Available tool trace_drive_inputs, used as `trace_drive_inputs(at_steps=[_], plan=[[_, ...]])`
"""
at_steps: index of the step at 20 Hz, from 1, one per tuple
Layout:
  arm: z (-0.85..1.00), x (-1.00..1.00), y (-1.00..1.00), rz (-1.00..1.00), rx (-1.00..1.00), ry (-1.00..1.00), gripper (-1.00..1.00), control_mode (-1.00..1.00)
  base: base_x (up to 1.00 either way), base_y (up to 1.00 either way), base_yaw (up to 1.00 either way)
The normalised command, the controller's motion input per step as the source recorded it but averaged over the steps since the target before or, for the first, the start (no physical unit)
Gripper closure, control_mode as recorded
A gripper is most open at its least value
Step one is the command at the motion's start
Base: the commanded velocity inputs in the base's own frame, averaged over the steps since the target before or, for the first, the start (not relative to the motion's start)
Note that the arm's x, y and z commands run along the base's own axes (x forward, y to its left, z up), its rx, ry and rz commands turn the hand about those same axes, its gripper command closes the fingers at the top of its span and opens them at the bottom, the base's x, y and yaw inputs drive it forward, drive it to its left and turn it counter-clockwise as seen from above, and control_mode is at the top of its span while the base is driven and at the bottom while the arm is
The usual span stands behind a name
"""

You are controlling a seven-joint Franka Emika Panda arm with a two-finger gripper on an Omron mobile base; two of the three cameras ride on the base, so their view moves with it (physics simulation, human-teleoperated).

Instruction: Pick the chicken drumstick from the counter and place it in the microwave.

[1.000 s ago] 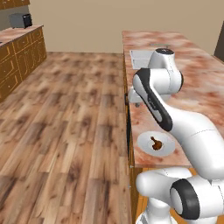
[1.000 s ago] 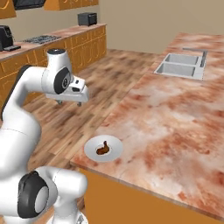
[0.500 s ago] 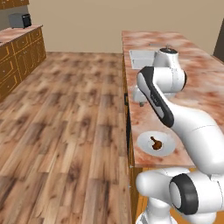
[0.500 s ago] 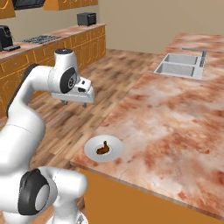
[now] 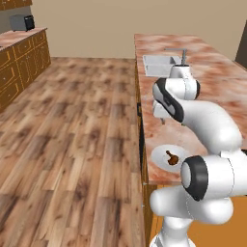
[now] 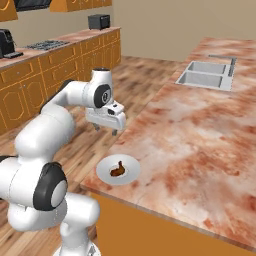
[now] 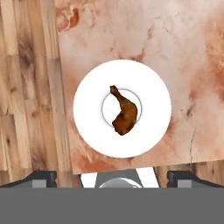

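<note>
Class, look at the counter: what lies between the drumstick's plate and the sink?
Nothing: in the right base view, bare marbled counter runs from the plate holding the drumstick to the sink.

The gripper [image 6: 106, 129] shifts from left of the counter [image 6: 200, 135] toward its near edge, now at frame centre-left, apparently above and behind the white plate [image 6: 103, 171].

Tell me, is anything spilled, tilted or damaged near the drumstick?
Nothing stands out. The chicken drumstick lies in the middle of a white plate near the counter's edge. The tool hangs above the counter edge, apart from the plate.
</note>
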Motion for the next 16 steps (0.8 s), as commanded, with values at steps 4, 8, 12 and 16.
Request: trace_drive_inputs(at_steps=[4, 8, 12, 16], plan=[[-0.63, 0.13, 0.37, -0.49, 0.0, 0.19, -1.0, -1.0, 0.0, 0.0, 0.0], [-0.61, 0.0, -0.03, -0.38, 0.0, 0.09, -1.0, -1.0, 0.0, 0.0, 0.0], [-0.58, -0.02, -0.33, -0.28, 0.03, 0.1, -1.0, -1.0, 0.0, 0.0, 0.0], [-0.51, -0.13, -0.41, -0.21, 0.0, -0.01, -1.0, -1.0, 0.0, 0.0, 0.0]])
